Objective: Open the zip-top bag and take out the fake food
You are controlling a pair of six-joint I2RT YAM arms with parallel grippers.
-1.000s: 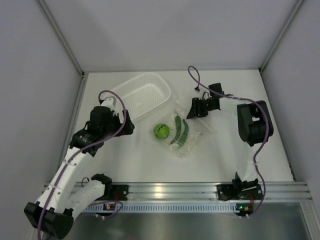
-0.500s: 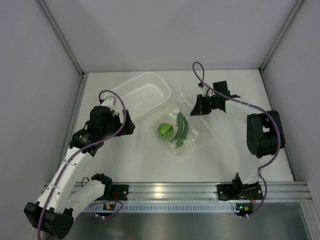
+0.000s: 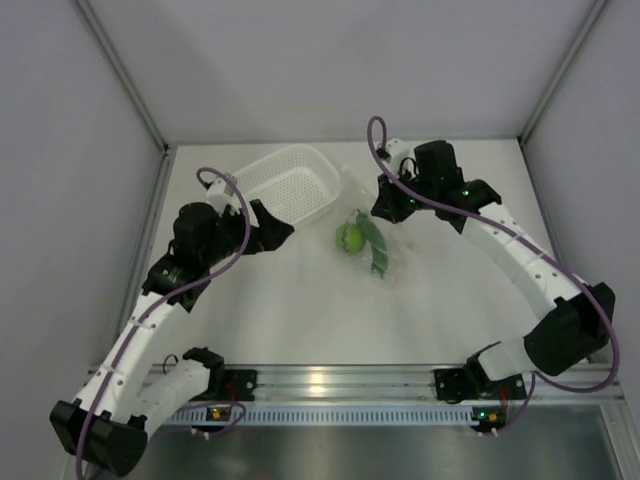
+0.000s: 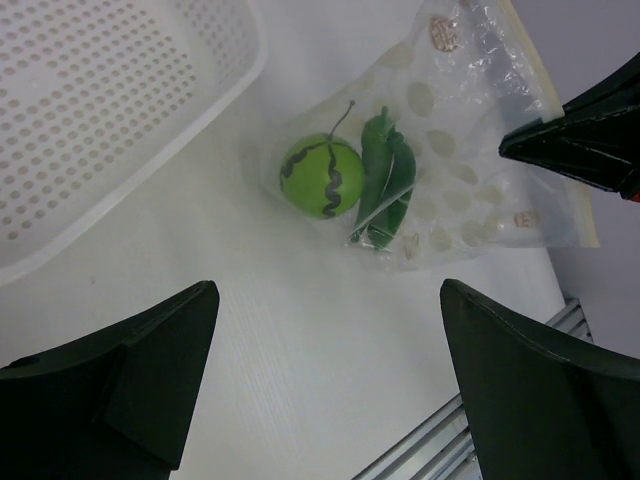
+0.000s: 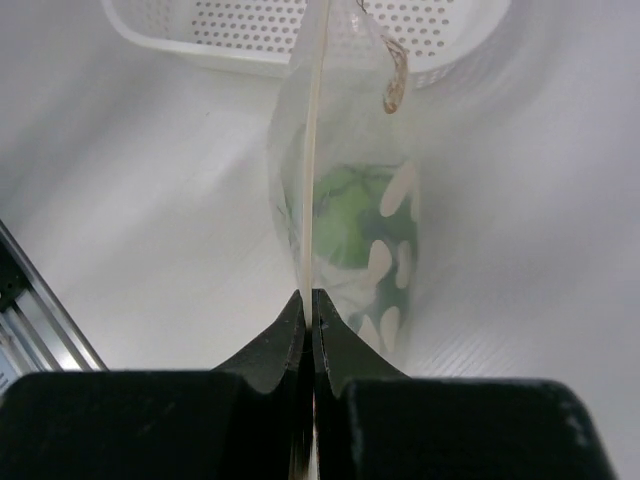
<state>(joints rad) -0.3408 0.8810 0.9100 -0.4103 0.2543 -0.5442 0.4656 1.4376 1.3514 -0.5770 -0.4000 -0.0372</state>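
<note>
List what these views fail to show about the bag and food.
Right wrist view: pods indistinct behind the zip-top bag's white print.
Top view: bag outline too faint against white table.
Left wrist view: basket cut off at top and left edges.
Zip sealed or open: no view tells.

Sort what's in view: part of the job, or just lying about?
Job: bag, pinched by right gripper; fruit and pods inside it; open left gripper.
Lying about: basket.
</note>
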